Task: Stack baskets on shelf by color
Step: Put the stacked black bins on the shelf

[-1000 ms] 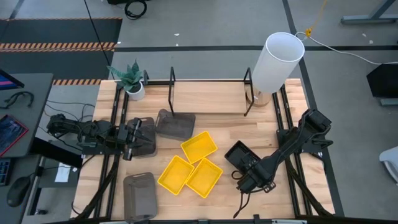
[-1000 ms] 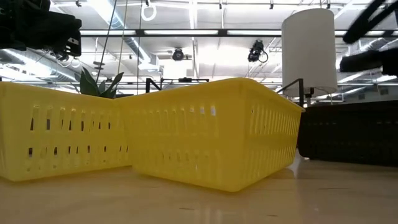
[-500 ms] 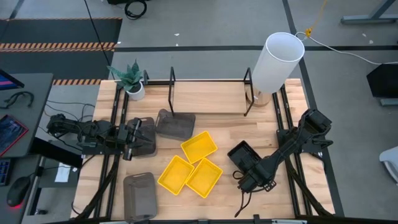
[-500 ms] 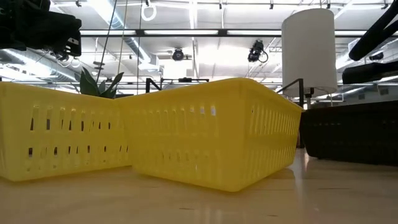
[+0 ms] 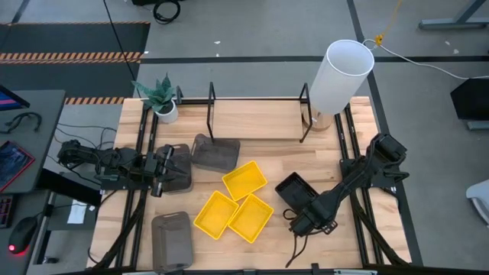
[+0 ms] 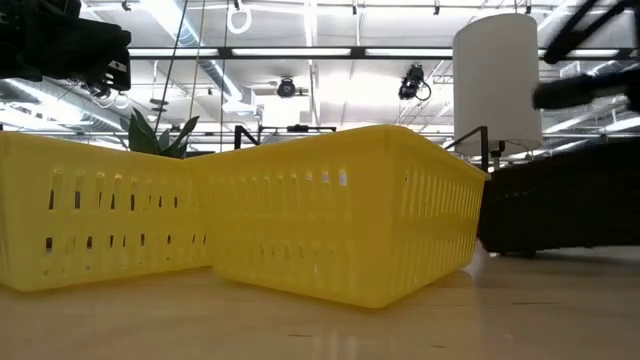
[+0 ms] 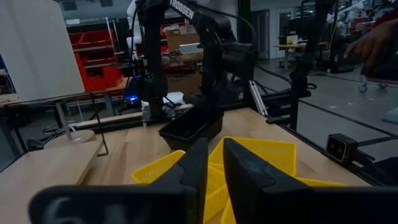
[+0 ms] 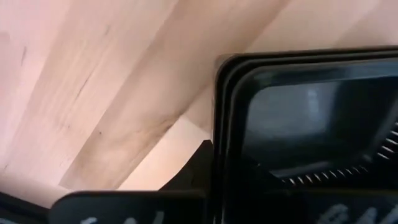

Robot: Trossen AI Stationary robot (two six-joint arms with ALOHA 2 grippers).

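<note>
"TROSSEN" on far arm (image 7: 198, 9), black basket (image 7: 189, 127) held

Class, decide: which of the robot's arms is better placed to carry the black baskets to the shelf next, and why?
Right. The right gripper is already at the black baskets, while the left gripper sits over a grey basket across the table. The shelf looks clear.

"TROSSEN" on the far arm (image 7: 208, 25)
</note>
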